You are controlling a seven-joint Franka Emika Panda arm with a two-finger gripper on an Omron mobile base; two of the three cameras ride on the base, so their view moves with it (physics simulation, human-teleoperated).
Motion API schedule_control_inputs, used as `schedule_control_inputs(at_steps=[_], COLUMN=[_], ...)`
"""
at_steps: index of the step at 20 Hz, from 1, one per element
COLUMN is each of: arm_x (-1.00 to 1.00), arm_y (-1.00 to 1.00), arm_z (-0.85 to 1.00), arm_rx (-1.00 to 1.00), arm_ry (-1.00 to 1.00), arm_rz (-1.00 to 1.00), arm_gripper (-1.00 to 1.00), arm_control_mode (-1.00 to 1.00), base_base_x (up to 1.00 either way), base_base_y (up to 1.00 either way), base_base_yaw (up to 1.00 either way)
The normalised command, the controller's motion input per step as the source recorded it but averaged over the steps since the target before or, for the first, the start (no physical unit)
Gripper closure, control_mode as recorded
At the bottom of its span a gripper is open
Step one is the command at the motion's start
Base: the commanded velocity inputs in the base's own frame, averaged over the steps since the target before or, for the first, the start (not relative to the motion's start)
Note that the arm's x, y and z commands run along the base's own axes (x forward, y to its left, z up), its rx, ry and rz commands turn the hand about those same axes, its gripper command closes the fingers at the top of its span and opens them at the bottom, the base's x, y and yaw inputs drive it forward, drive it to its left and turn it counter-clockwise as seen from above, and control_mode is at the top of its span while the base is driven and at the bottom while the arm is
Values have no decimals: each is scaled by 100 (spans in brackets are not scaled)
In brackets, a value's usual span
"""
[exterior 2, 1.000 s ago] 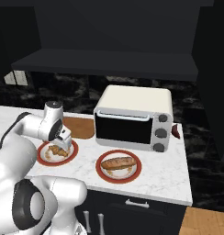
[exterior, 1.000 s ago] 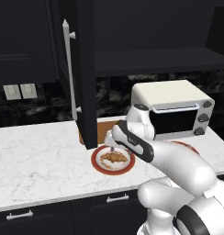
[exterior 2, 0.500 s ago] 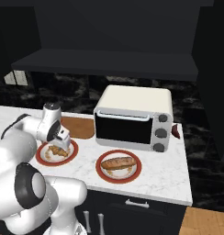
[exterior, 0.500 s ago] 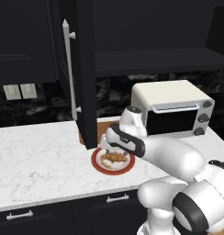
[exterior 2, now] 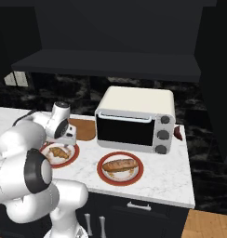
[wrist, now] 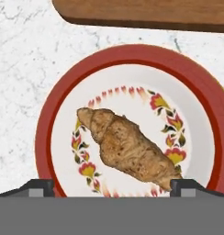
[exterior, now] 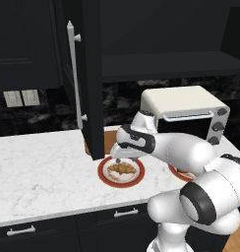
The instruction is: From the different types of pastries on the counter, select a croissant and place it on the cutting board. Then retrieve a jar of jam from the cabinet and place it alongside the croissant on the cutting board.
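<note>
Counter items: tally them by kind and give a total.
Red-rimmed plates: 2
Pastries: 2, the croissant and the oblong loaf
Cutting board: 1
Toaster oven: 1
Dark red item beside the toaster oven: 1
Total: 7

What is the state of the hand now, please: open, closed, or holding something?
Hand: open and empty, its tips wide apart on either side of the croissant, which lies on the red-rimmed plate.

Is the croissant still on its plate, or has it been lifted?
On the plate. In the hand view the croissant lies flat on the red-rimmed plate, with the open pincer astride it.
</note>
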Motion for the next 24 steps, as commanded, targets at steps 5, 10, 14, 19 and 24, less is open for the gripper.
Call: schedule_control_inputs(at_steps=[5, 10, 14, 19, 24], arm_x=[0, 5, 43, 0, -40], arm_y=[18, 0, -7, 0, 9], arm_z=[-51, -4, -6, 0, -32], arm_rx=[-17, -2, -5, -1, -13], arm_ry=[0, 0, -1, 0, 0], arm_rz=[19, 5, 21, 5, 11], arm_gripper=[-100, -100, -100, -100, -100], arm_control_mode=[-100, -100, -100, -100, -100], base_base_x=[0, 0, 0, 0, 0], base_base_y=[0, 0, 0, 0, 0], base_base_yaw=[0, 0, 0, 0, 0])
